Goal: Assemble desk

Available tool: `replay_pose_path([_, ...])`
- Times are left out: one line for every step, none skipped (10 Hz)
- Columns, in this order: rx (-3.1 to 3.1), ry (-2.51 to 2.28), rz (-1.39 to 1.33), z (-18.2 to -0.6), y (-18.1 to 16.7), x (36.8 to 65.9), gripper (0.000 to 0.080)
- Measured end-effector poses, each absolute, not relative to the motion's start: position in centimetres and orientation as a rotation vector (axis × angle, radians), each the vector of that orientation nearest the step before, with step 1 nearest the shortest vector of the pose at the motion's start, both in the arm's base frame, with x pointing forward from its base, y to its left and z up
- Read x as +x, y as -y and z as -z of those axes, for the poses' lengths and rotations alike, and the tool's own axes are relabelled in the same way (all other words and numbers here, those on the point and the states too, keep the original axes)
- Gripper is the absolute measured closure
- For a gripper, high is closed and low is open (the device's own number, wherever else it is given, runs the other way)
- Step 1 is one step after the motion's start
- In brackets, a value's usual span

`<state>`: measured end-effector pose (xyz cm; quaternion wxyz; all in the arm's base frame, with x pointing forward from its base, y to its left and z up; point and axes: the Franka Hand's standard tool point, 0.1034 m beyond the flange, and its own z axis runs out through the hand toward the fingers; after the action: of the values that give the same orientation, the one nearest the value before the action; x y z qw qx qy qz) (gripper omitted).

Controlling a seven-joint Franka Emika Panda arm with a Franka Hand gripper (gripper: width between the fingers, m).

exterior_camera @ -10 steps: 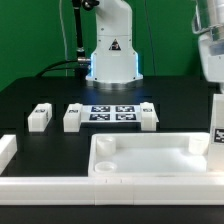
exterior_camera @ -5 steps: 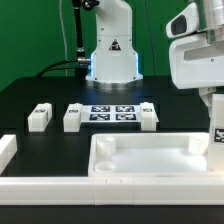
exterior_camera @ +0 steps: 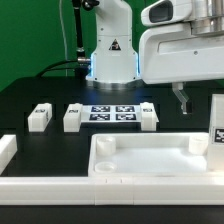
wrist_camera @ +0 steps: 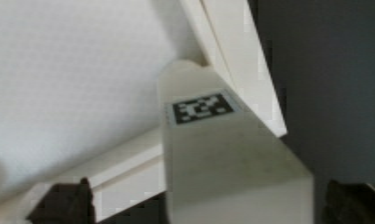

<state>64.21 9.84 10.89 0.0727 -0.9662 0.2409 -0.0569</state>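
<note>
The desk's white tray-like top (exterior_camera: 150, 160) lies at the front of the black table. One white leg (exterior_camera: 216, 122) with a tag stands upright at the tray's corner on the exterior view's right. My gripper (exterior_camera: 200, 100) hangs open just above that leg, with one dark finger (exterior_camera: 182, 98) showing beside it. In the wrist view the tagged leg (wrist_camera: 205, 107) stands between my gripper's (wrist_camera: 205, 205) two dark fingertips (wrist_camera: 68, 200), with a gap on each side. The top's pale inside (wrist_camera: 77, 80) and rim (wrist_camera: 228, 50) lie behind it.
Three more white legs (exterior_camera: 40, 117) (exterior_camera: 73, 117) (exterior_camera: 148, 115) sit at mid-table around the marker board (exterior_camera: 112, 112). The robot's base (exterior_camera: 110, 55) stands behind them. A low white rail (exterior_camera: 8, 152) edges the table on the exterior view's left.
The gripper has swung in from the exterior view's right edge toward the left and now fills the upper right above the standing leg. The legs and top have not moved.
</note>
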Motion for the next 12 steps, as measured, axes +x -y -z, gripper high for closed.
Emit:
replay_pose_path([-2.900,-0.733,0.170,-10.88,-9.83,64.21,0.0198])
replay_pose_path([-2.887,-0.774,0.166,-10.88,-9.86,64.21,0.0378])
replay_pose_path([-2.836,-0.909,0.153,-10.89,-9.99,64.20,0.0378])
replay_pose_path([-2.813,-0.973,0.149,-10.92,-9.92,64.24,0.0504])
replay_pose_path([-2.796,-1.016,0.145,-10.93,-9.88,64.24,0.0504])
replay_pose_path([-2.753,-1.120,0.136,-10.92,-9.86,64.24,0.0504])
replay_pose_path([-2.683,-1.268,0.122,-10.96,-9.94,64.28,0.0504])
replay_pose_path([-2.573,-1.466,0.103,-11.04,-10.15,64.33,0.0504])
replay_pose_path([-2.409,-1.703,0.068,-10.97,-10.33,64.29,0.0504])
replay_pose_path([-2.236,-1.885,0.027,-10.86,-10.31,64.37,0.0504])
replay_pose_path([-2.107,-1.990,-0.009,-10.78,-10.23,64.47,0.0503])
replay_pose_path([-1.971,-2.093,-0.044,-10.76,-10.29,64.53,0.0503])
